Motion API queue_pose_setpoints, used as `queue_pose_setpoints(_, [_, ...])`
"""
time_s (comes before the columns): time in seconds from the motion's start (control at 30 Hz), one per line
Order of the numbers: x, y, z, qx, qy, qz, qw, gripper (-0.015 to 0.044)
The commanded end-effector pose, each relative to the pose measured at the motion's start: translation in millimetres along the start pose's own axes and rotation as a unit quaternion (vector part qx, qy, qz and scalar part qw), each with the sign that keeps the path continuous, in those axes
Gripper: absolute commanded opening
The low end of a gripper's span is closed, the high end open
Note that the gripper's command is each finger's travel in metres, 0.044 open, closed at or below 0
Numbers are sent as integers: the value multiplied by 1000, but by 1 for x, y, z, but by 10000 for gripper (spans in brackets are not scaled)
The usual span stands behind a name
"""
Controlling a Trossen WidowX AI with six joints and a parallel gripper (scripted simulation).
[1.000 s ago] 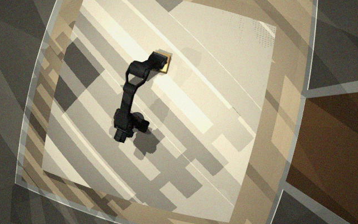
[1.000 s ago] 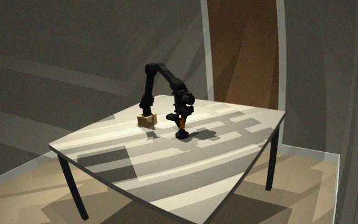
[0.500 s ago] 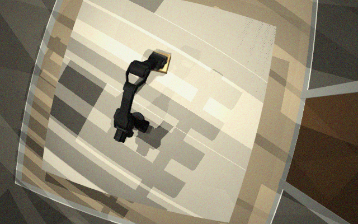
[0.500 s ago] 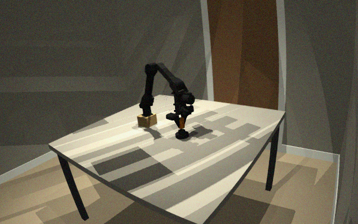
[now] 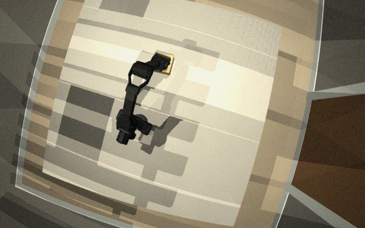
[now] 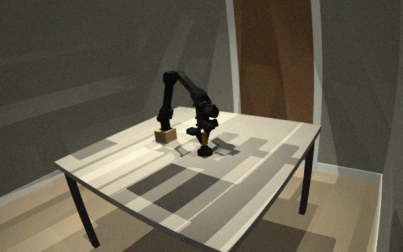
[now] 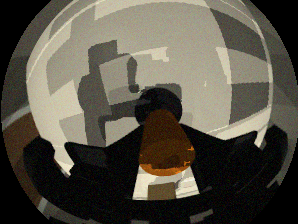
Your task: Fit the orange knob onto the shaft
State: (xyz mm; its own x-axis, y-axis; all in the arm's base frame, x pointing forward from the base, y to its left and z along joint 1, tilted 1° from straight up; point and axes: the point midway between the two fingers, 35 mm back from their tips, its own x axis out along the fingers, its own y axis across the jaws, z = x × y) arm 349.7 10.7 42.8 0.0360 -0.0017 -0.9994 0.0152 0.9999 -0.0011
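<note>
Grey walls and a brown wooden door [image 5: 345, 128] [image 6: 275, 63] surround the pale rectangular tabletop [image 5: 222, 159] [image 6: 110, 176] [image 7: 200, 55], where light and shadow fall in long bands. The orange tapered knob [image 6: 204, 138] [image 7: 165, 142] is between the fingers of the black claw [image 6: 203, 136] [image 7: 161, 127], which grips it firmly. In the exterior view the knob stands nearly upright, directly above the round dark pedestal [image 6: 204, 151] [image 7: 159, 102]; in the wrist view its narrow end overlaps the edge of the pedestal. Whether it already touches the shaft, I cannot tell, because the shaft is not visible. So the coming move goes mostly downward, along the long axis of the knob, and I think it needs a slow turning until the flat sides agree. If it is pressed too early, the knob may jam or tilt. Farther out, the black arm [image 5: 130, 100] [image 6: 167, 94] rises from a yellowish box-shaped base [image 5: 166, 72] [image 6: 166, 137] on the same tabletop.
</note>
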Motion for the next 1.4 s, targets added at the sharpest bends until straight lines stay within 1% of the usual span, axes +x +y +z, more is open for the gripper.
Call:
queue_pose_setpoints(0.0, [1, 0, 2, 2, -2, -1, 1000, 0])
queue_pose_setpoints(0.73, [18, -1, 0, 0, -2, -1, 1000, 0])
queue_pose_setpoints(1.0, [16, 0, 0, 0, -2, 0, 1000, 0])
queue_pose_setpoints(1.37, [16, 0, 0, 0, -2, 0, 1000, 289])
